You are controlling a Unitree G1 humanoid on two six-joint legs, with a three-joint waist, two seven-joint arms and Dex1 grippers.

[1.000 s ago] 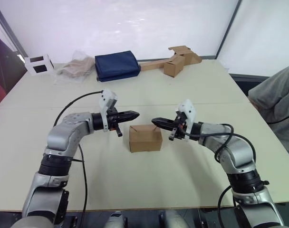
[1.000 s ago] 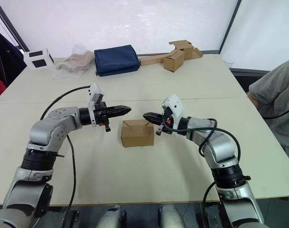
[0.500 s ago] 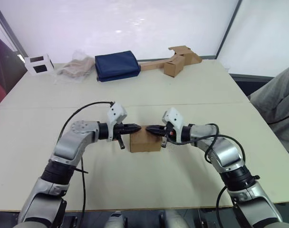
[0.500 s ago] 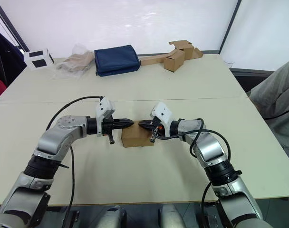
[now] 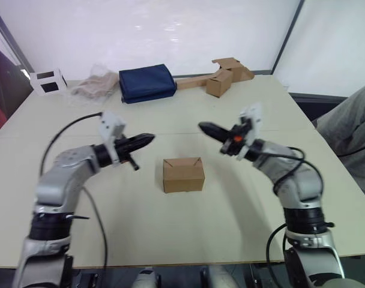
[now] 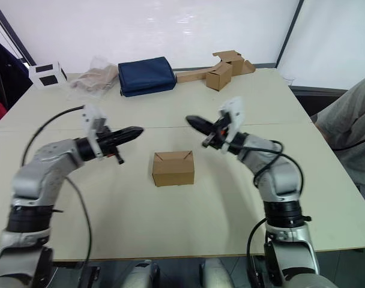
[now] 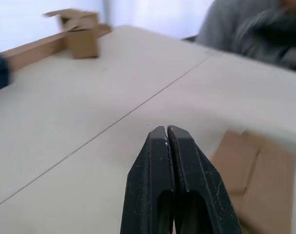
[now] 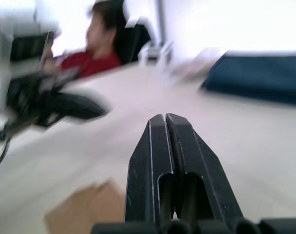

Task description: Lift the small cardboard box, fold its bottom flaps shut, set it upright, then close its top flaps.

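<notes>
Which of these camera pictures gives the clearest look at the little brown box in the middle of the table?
Either head view: the small cardboard box sits whole on the table, flaps closed on top. Each wrist view catches just a blurred part of it beside that hand's shut fingers.

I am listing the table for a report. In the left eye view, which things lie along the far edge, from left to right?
White cube → clear bag → blue bag → cardboard strip → box on the strip.
</notes>
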